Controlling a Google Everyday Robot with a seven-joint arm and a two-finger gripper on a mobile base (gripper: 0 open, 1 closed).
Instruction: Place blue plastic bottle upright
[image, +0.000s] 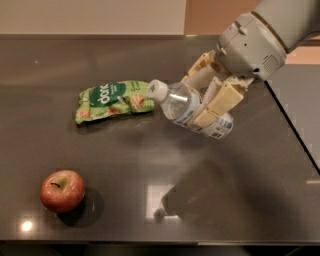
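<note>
The blue plastic bottle (192, 108) is clear with a white cap and a white-and-blue label. It hangs above the dark table, tilted, with its cap pointing up-left toward the snack bag. My gripper (206, 99) is shut on the bottle's middle, its tan fingers (220, 102) across the body. The grey arm comes in from the upper right. The bottle's shadow lies on the table below it.
A green snack bag (112, 100) lies on the table left of the bottle's cap. A red apple (62, 190) sits at the front left. The dark tabletop (240, 200) has a seam and edge along its right side.
</note>
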